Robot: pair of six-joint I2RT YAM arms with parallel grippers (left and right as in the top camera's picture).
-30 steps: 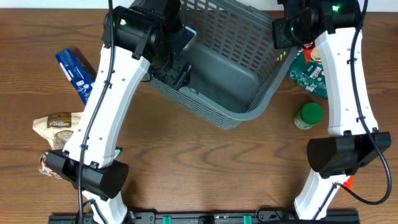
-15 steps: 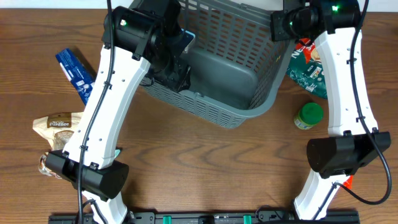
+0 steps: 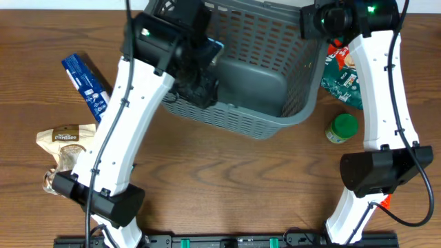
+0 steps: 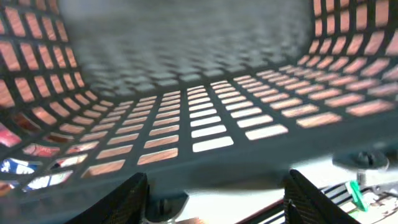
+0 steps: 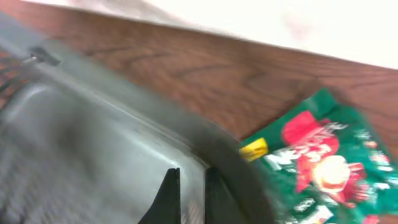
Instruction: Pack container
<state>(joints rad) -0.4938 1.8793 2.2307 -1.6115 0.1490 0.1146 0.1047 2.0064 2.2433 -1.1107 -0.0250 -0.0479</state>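
The container [image 3: 262,84], a large dark grey lattice basket, sits at the back centre, turned at a slant. My left gripper [image 3: 204,87] is at the left part of its front wall. In the left wrist view the left gripper [image 4: 219,200] has its fingers about half open, with the container's lattice wall [image 4: 205,118] filling the frame ahead. My right gripper [image 3: 318,27] is at the basket's far right corner. In the right wrist view the right gripper [image 5: 191,196] is shut on the container's rim [image 5: 236,168], one finger on each side of the wall. No packet shows inside the basket.
A green snack bag [image 3: 342,79] lies right of the basket, and also shows in the right wrist view [image 5: 323,162]. A green-lidded jar [image 3: 342,128] stands below it. A blue packet [image 3: 86,83] and a beige packet [image 3: 63,138] lie at the left.
The basket has slid to the right and turned, its near corner swinging right. Both arms moved with it, the left arm shifting rightward.
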